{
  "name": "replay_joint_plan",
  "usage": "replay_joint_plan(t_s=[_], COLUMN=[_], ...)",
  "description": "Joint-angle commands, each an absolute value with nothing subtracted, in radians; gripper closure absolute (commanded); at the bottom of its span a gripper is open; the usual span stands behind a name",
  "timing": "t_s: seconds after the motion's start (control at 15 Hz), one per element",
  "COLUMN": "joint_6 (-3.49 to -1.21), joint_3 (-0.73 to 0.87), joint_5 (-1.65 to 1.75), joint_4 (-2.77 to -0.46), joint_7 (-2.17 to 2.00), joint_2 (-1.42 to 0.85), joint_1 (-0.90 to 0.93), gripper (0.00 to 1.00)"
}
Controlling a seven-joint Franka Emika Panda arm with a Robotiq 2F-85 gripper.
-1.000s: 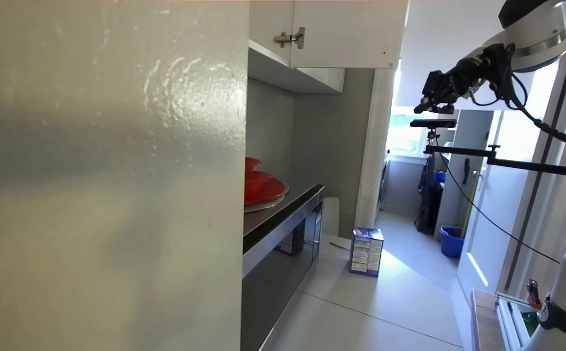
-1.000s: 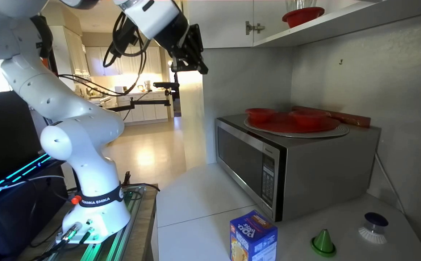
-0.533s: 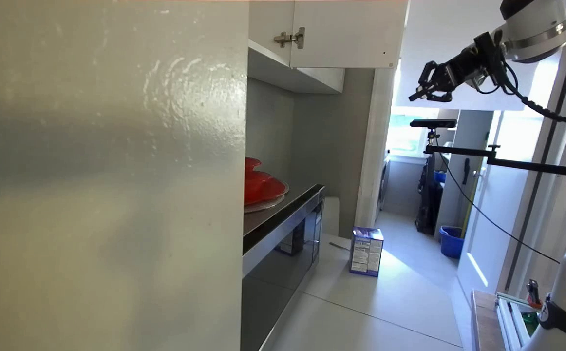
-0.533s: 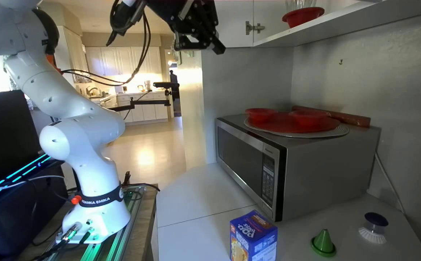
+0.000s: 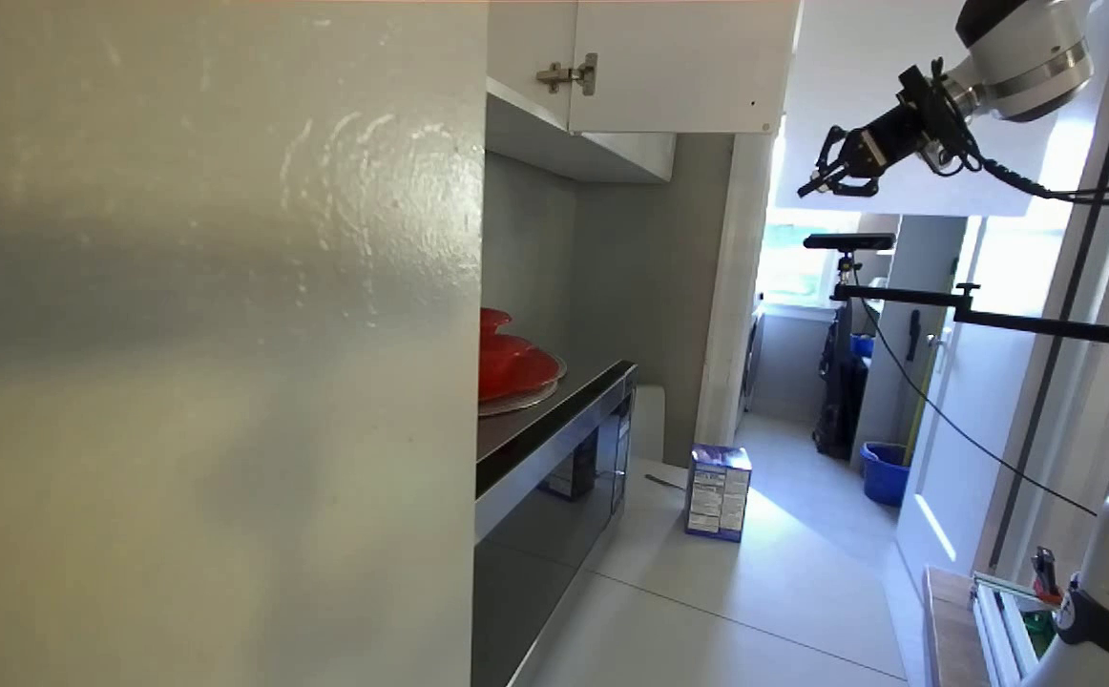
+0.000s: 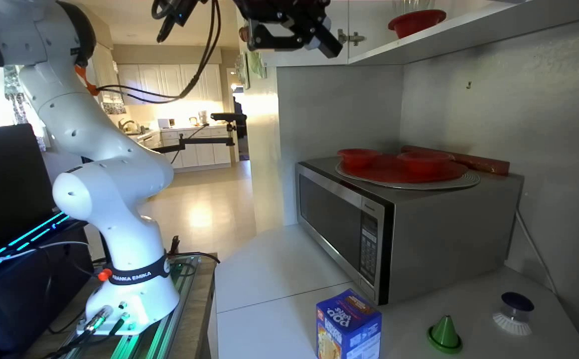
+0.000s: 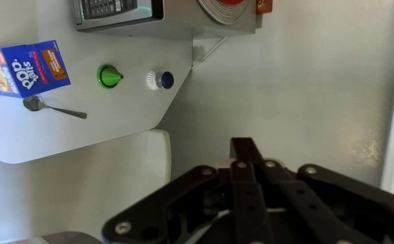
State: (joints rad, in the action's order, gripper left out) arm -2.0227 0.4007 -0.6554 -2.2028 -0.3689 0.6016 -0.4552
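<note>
My gripper [image 7: 242, 149] is shut, its black fingers pressed together with nothing visible between them. It hangs high in the air and touches nothing. In an exterior view the gripper [image 6: 333, 47] is beside the open cabinet door, above and in front of the microwave [image 6: 449, 239]. Far below, the wrist view shows a blue Pop-Tarts box [image 7: 31, 69], a green cone [image 7: 110, 76], a brush with a dark blue knob [image 7: 160, 80] and a spoon [image 7: 54, 107] on the white counter [image 7: 115, 115]. On the microwave lies a red lid-like dish [image 6: 394, 172] on a grey round mat.
The upper cabinet's door [image 5: 688, 67] stands open close to the arm's height. A red pot [image 6: 416, 22] sits on the shelf. A black camera bar [image 5: 1041, 322] juts out below the gripper. A large pale panel [image 5: 211, 343] hides much of an exterior view.
The gripper has risen and moved toward the cabinet and microwave side, and the wrist has turned. Its cables swung along. The objects on the counter have stayed in place.
</note>
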Motion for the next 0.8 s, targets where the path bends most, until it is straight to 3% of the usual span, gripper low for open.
replay_joint_plan(t_s=[0.0,0.73], joint_6=[-2.03,-2.044], joint_3=[0.42,0.5], joint_5=[-0.681,-0.938], joint_4=[-2.126,-2.061], joint_7=[-0.435,-0.33], joint_2=[0.566,0.637], joint_1=[-0.465,-0.4], gripper=[1.0,1.0])
